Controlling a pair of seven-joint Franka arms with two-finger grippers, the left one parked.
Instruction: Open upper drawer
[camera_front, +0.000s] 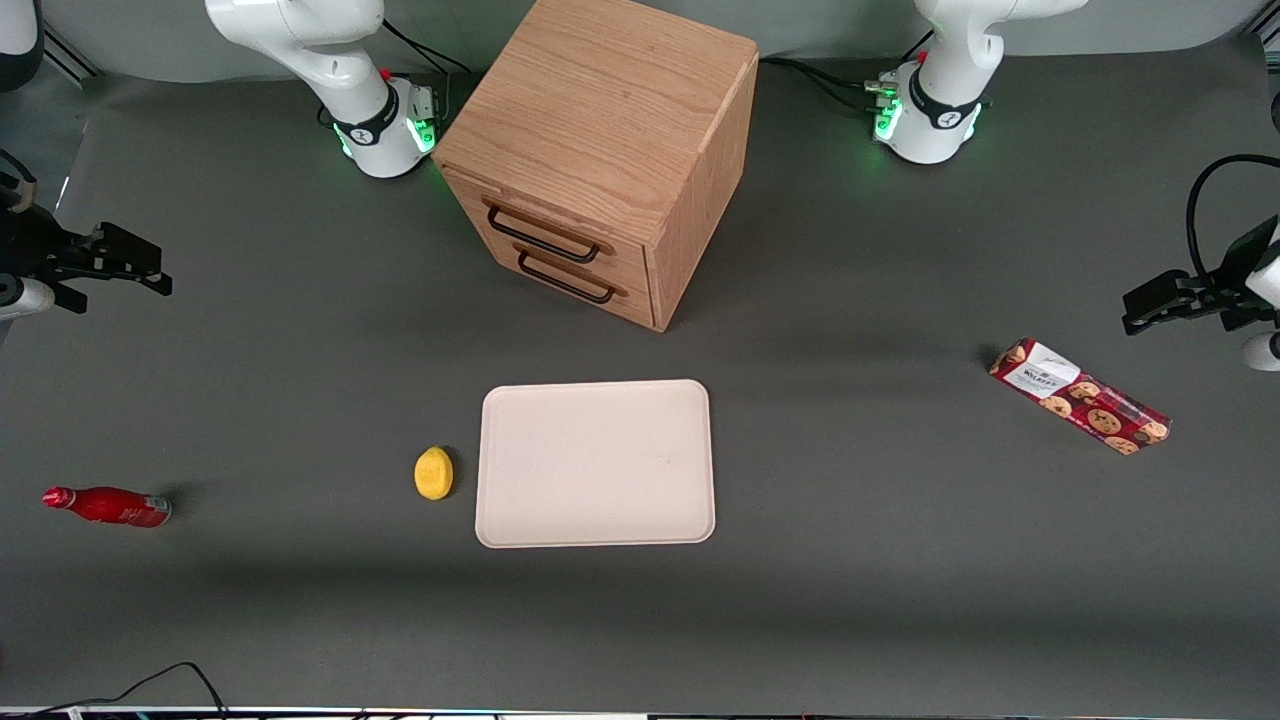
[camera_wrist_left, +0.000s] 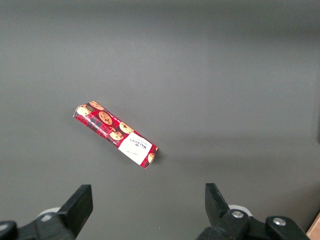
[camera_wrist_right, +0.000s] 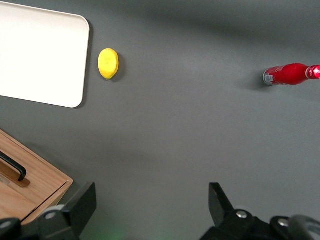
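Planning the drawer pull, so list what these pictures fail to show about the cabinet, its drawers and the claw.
- Inside of the upper drawer: front view, hidden by its shut front.
- Cabinet: right wrist view, cut off by the edge; only a corner and one handle end show.
- Claw: front view, at the working arm's end of the table, away from the cabinet, open; the arm above it is cut off by the edge.

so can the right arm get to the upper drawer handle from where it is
Probably yes. The end effector hangs open at the working arm's end of the table, apart from the upper drawer; only bare table lies between them.
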